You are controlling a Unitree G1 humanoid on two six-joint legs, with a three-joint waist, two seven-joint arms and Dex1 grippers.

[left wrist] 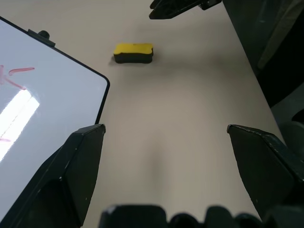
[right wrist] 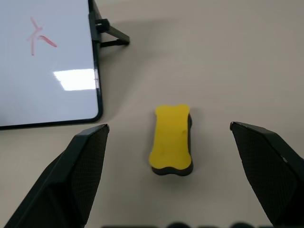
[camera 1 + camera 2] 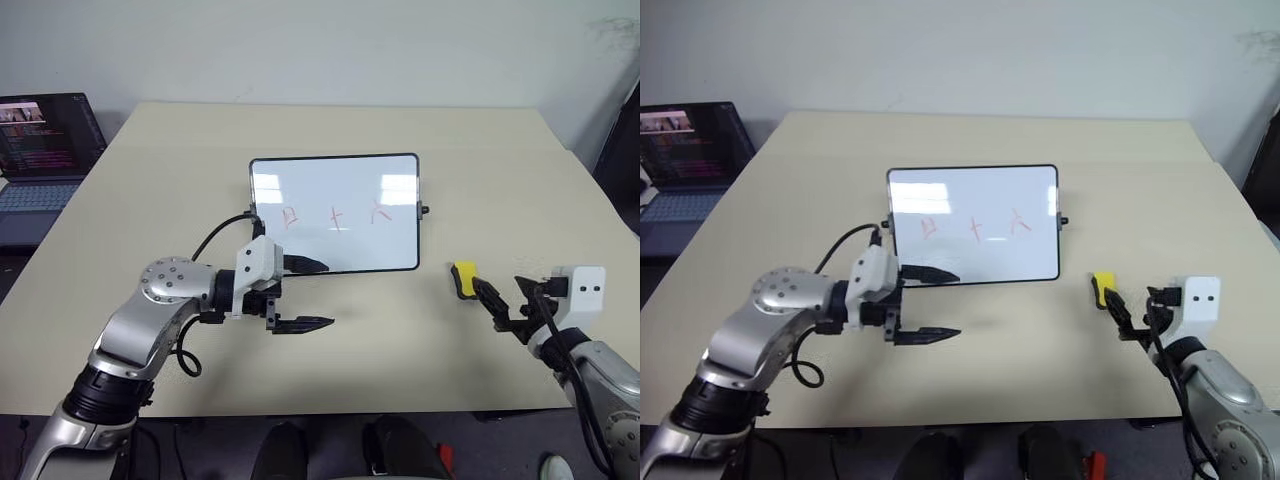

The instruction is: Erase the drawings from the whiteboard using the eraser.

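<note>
One whiteboard (image 3: 335,215) stands propped on the beige table (image 3: 330,370), near the table's middle, its black frame fitted with a small knob on each side. The drawings (image 3: 337,216) number three, all in red marker, in a single row across the board's middle: a small square (image 3: 291,217) at the robot's left, a cross (image 3: 338,217) in the centre, and an angled caret-like stroke (image 3: 380,211) at the right. One eraser (image 3: 464,278), a yellow block with a dark underside, lies flat on the table to the right of the board's lower right corner, apart from the frame. Two grippers are in view. The left gripper (image 3: 305,295) hovers in front of the board's lower left edge, pointing toward the robot's right, its two black fingers spread wide with nothing between them. The right gripper (image 3: 505,305) sits just behind the eraser on the robot's side, fingers likewise spread wide and empty; in the right wrist view the eraser (image 2: 171,140) lies centred between them without contact. Bare tabletop extends between the two grippers and along the near edge. One laptop (image 3: 45,150), its screen lit, rests beyond the table's left edge.
</note>
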